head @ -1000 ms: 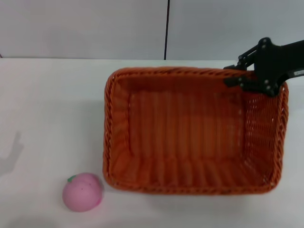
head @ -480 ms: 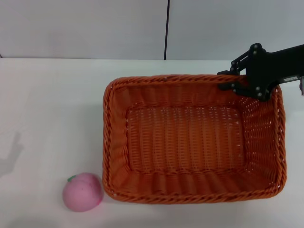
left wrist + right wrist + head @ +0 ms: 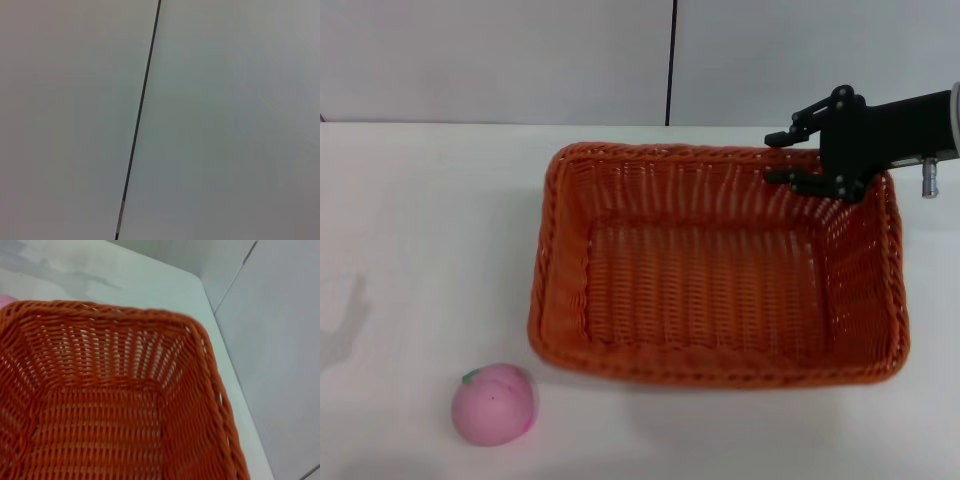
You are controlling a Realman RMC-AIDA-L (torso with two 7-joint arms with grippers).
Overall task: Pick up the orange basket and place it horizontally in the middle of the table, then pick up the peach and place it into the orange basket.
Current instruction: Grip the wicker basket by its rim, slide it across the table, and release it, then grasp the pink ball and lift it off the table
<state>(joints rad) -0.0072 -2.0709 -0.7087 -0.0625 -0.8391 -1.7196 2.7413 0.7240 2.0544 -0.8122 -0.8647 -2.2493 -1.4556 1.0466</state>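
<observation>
The orange basket (image 3: 542, 260) is still tilted, open side up, being lowered onto the white table (image 3: 420, 220), long side running left to right, with nothing in it. My right gripper (image 3: 769, 159) reaches in from the right and is opening on the basket's far rim near its right corner, one finger outside the wall and one inside. The right wrist view looks down into the basket (image 3: 125, 390) along its woven floor and far corner. The pink peach (image 3: 494, 403) lies on the table just off the basket's near left corner, not touching it. My left gripper is out of view.
A pale wall with a dark vertical seam (image 3: 671, 60) stands behind the table. The left wrist view shows only that wall and seam (image 3: 140, 115). Bare tabletop (image 3: 410, 180) stretches to the left of the basket.
The basket has tipped down from a raised, tilted pose toward the table and shifted slightly left. The right gripper moved left with it. The peach stayed put.
</observation>
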